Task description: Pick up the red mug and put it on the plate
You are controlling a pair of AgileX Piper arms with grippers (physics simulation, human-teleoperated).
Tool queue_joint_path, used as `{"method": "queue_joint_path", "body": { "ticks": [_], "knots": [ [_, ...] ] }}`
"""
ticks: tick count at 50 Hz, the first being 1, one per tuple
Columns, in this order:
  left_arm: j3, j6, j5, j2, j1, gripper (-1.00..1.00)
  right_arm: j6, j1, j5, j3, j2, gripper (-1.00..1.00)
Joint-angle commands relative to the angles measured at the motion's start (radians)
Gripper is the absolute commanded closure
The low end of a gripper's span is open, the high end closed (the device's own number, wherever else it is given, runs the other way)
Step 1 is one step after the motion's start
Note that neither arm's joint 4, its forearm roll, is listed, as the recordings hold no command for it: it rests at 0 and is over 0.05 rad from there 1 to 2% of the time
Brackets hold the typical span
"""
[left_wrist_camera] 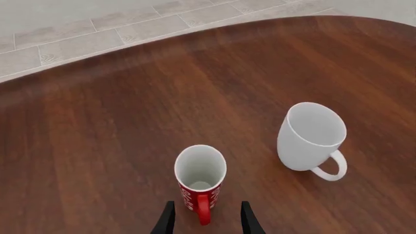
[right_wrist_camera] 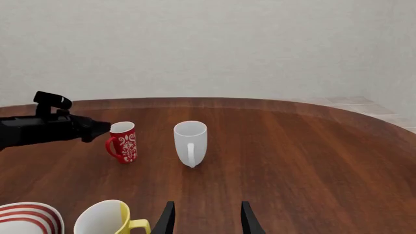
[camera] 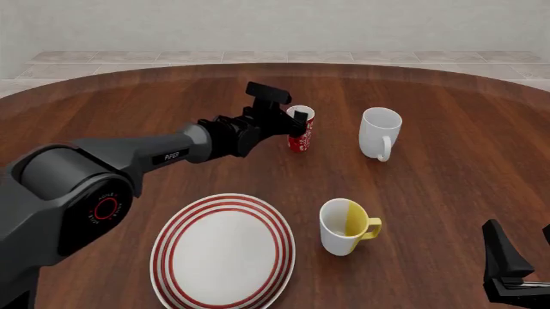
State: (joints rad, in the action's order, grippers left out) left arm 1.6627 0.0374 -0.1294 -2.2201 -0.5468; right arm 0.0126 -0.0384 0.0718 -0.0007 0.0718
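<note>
The red mug (camera: 301, 132) has white flowers; the plate (camera: 223, 252) is white with red rings; the worktop (camera: 447, 193) is dark brown wood.

Left tool (camera: 292, 122) agape, outstretched; right tool (camera: 520, 257) parted.

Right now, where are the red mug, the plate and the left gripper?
red mug (left_wrist_camera: 200, 168): left wrist view, on its white inside.
plate (camera: 225, 252): front view, on its bare white centre.
left gripper (left_wrist_camera: 204, 217): left wrist view, midway between the fingertips, astride the mug's handle.
</note>
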Motion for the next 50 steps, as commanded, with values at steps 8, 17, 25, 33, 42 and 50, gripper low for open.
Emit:
{"method": "queue_joint_path", "body": {
  "ticks": [8,17,25,33,42,50],
  "knots": [
    [0.006,0.007,-0.008,-0.019,0.002,-1.00,0.000,0.000,0.011,0.000,0.013,-1.00],
    [0.011,0.000,-0.016,-0.036,-0.003,-1.00,0.001,-0.002,0.018,0.000,0.019,-1.00],
    [0.017,-0.007,-0.010,-0.038,-0.006,-1.00,0.002,-0.001,0.015,0.000,0.017,-1.00],
    [0.019,-0.004,-0.019,-0.048,-0.009,-1.00,0.004,-0.003,0.000,0.000,0.002,-1.00],
    [0.043,-0.007,-0.016,-0.072,-0.001,-1.00,0.002,-0.002,0.005,0.001,0.008,-1.00],
    [0.054,-0.011,-0.018,-0.090,0.000,-1.00,0.002,-0.003,0.012,0.001,0.016,-1.00]
  ]
}}
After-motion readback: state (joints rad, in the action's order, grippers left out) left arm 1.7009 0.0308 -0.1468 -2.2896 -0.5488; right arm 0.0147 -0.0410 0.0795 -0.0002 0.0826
